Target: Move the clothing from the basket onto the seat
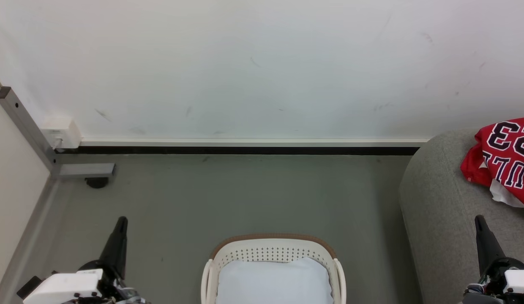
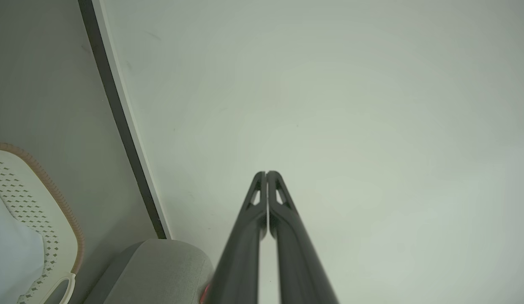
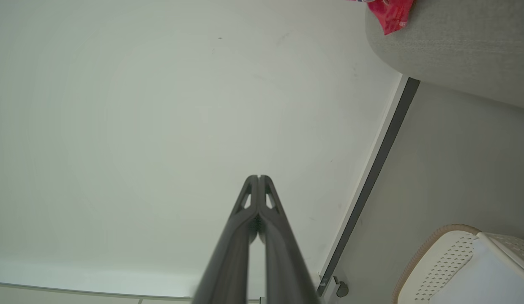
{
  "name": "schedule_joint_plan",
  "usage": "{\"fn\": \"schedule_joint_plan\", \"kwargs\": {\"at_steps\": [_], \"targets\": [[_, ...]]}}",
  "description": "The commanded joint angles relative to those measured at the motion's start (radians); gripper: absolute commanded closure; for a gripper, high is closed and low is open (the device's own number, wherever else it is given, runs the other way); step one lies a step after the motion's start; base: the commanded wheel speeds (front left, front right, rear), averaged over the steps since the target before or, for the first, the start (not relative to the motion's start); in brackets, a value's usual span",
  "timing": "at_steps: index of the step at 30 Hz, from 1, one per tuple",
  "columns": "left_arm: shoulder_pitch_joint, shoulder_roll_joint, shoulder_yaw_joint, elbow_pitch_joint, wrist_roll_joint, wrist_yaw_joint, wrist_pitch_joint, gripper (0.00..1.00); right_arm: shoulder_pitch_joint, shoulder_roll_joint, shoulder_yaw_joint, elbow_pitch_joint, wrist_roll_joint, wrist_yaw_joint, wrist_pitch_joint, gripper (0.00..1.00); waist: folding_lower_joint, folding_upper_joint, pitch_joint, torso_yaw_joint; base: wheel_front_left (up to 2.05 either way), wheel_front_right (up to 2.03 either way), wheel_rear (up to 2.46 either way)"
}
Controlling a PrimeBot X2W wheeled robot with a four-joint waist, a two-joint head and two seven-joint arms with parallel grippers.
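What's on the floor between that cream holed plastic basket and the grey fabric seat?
Nothing; the head view shows bare grey floor between the cream basket and grey seat.

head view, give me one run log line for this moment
clothing: on seat | basket: pale pad inside | left gripper: shut, empty | right gripper: shut, empty

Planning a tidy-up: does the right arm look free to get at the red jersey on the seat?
Likely yes: the right gripper, shut, hovers at the seat near the red jersey, nothing between them.
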Motion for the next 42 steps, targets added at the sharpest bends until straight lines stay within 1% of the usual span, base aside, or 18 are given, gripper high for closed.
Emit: {"fn": "schedule_joint_plan", "kwargs": {"at_steps": [1,42], "targets": [[-0.006,0.001,0.002,-0.002,-0.012,-0.005,0.002,1.0,0.0,-0.009,0.004,-0.003,0.006,-0.002,-0.004,1.0,0.0,-0.0001,0.0,0.0,0.0,0.0,0.0],[-0.005,0.001,0.002,-0.004,-0.013,-0.004,0.002,1.0,-0.006,-0.098,0.116,-0.039,0.106,-0.002,-0.098,1.0,0.0,-0.0001,0.001,0.0,0.0,0.0,0.0]]}}
